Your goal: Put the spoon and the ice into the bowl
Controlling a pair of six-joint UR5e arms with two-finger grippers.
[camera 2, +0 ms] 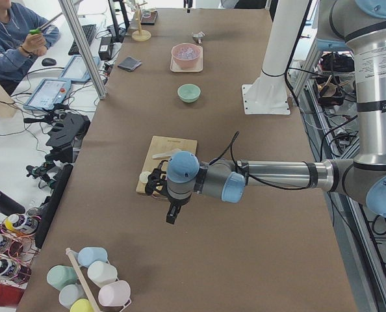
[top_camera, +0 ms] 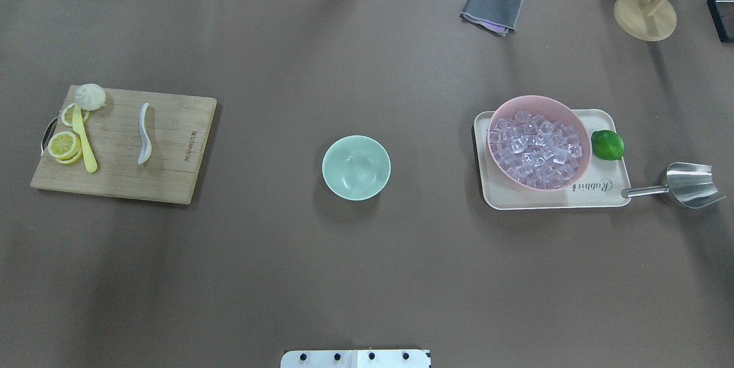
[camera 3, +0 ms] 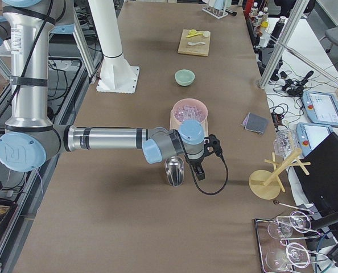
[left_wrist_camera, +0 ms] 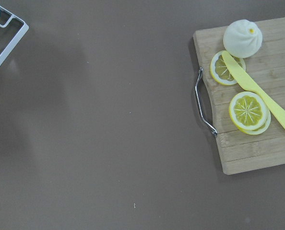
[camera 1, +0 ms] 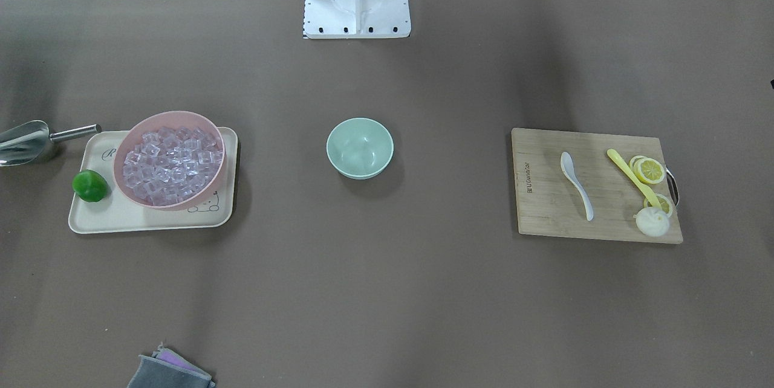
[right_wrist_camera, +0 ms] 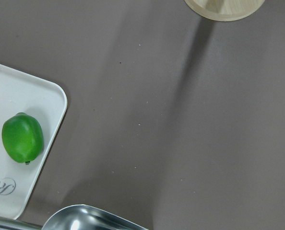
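Hard to make out: left end effector, caught only side-on and small, above the tabletop just off the cutting board; cannot tell whether apart or together. Same for right end effector, near the steel scoop; cannot tell either. In the right wrist view, scoop cut off at the lower edge, cream tray cut at the left.

In the overhead view: glossy white spoon, short curved handle, lying on the board, at 9 o'clock from the mint-green bowl, well apart. Clear, faintly pink ice cubes heaped in a pink bowl on the tray, at 3 o'clock from the mint-green bowl; lime just beside.
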